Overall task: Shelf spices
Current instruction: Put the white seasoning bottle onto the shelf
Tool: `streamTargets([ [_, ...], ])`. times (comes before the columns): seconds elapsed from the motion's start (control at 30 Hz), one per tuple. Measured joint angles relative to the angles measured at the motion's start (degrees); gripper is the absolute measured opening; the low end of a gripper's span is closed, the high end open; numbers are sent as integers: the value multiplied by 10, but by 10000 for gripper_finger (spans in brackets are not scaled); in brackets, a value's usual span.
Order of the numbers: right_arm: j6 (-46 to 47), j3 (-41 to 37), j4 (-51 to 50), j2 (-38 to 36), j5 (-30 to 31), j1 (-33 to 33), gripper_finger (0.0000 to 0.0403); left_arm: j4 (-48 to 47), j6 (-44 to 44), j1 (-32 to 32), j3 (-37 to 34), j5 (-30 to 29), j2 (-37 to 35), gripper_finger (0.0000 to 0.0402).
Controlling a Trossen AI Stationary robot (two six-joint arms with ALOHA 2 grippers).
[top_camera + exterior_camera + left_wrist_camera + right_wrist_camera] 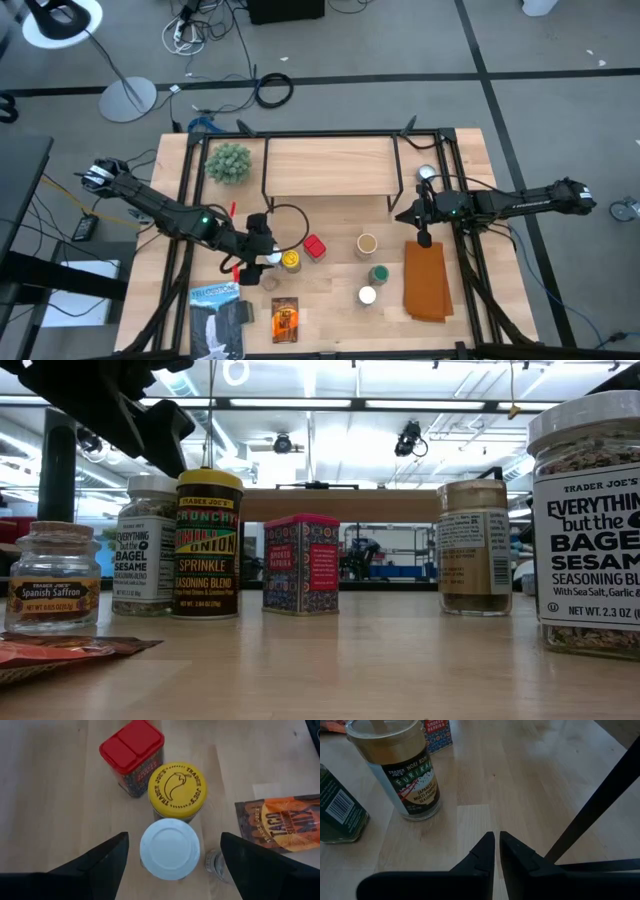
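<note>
Two dark arms reach over the wooden table [330, 310]. Left gripper [172, 855]: fingers spread wide, hovering above the white-lidded jar [170, 848], one finger to either side of the lid and neither touching it. Just beside this jar stand the yellow-lidded jar [177, 788] and the red box [132, 746]; a small glass jar [216, 862] sits close by, and the orange-brown packet [285, 822] lies flat a little farther off. Right gripper [496, 851]: fingers pressed together and holding nothing, poised over bare tabletop beside a black leg [592, 810] of the shelf [328, 166]. Near it are the tan-lidded jar [400, 765] and the green jar [337, 807]. A second white-lidded jar [367, 295] stands next to the folded orange-brown cloth [427, 281]. All jars, the box and the packet remain on the table in front of the shelf, whose top board carries none of them. A green plant [228, 162] sits at the shelf's left end, and a blue-and-white package [217, 320] lies at the table's near edge.
</note>
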Motion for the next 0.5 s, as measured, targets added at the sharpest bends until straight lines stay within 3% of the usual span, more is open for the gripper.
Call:
streamTargets([
  [0.5,0,0,0,0,0,0,30,8,18,0,0,7,87,321],
])
